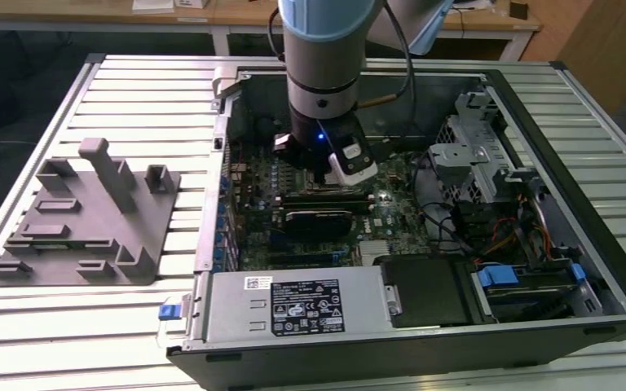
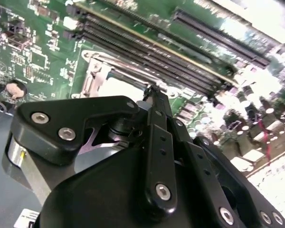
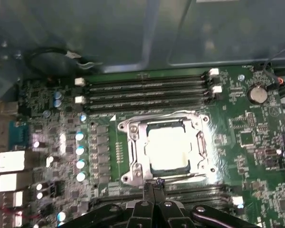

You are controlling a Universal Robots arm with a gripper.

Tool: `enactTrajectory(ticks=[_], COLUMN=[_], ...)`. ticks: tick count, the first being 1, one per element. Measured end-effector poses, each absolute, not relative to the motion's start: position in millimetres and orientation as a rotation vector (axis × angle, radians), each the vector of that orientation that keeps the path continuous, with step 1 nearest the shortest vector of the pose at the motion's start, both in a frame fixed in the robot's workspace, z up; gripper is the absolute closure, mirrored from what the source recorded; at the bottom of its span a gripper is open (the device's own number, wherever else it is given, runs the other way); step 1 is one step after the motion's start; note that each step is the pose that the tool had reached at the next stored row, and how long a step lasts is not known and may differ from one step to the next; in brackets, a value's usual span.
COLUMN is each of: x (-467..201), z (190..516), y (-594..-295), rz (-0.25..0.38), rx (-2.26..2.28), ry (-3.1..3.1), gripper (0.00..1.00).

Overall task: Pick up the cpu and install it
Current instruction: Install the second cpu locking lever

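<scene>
- Slatted metal table [image 1: 107,98] carries an open computer case [image 1: 606,269] lying on its side, with a grey moulded fixture [image 1: 85,224] well apart from it toward the exterior view's left.
- The arm [image 1: 329,57] reaches straight down into the case, over the green motherboard [image 1: 400,216].
- A grey metal box [image 1: 291,305] with a white label sits along the case's near edge, beside a black block [image 1: 427,289] and a blue tab [image 1: 498,275].
- In the first wrist view the motherboard [image 3: 247,137] shows a silver socket frame [image 3: 133,161] in its middle, with 4 long dark memory slots [image 3: 147,92] in a row on one side of it.
- The cpu [image 3: 168,148] lies flat inside that socket frame, its pale shiny top facing up; in the second wrist view it [image 2: 116,85] shows partly behind the gripper's black linkage.
- The gripper [image 3: 153,183] hangs just above the edge of the socket frame; its 2 fingertips meet at a point, drawn together with no gap and nothing between them.
- In the second wrist view the gripper [image 2: 154,92] tip sits near the frame's rim; whether it touches the frame cannot be told.
- A round coin battery [image 3: 257,94] sits near the board's corner.
</scene>
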State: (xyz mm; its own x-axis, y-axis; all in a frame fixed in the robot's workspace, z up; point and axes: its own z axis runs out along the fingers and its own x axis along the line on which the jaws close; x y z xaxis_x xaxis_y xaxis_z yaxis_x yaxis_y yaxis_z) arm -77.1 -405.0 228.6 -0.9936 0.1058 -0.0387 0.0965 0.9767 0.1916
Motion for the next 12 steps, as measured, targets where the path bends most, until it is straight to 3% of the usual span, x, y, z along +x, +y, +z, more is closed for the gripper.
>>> enactTrajectory(ticks=[12], x=[-60], z=[228], y=[-382], rz=[0.221], rx=[0.156], ry=[3.080], gripper=[0.89])
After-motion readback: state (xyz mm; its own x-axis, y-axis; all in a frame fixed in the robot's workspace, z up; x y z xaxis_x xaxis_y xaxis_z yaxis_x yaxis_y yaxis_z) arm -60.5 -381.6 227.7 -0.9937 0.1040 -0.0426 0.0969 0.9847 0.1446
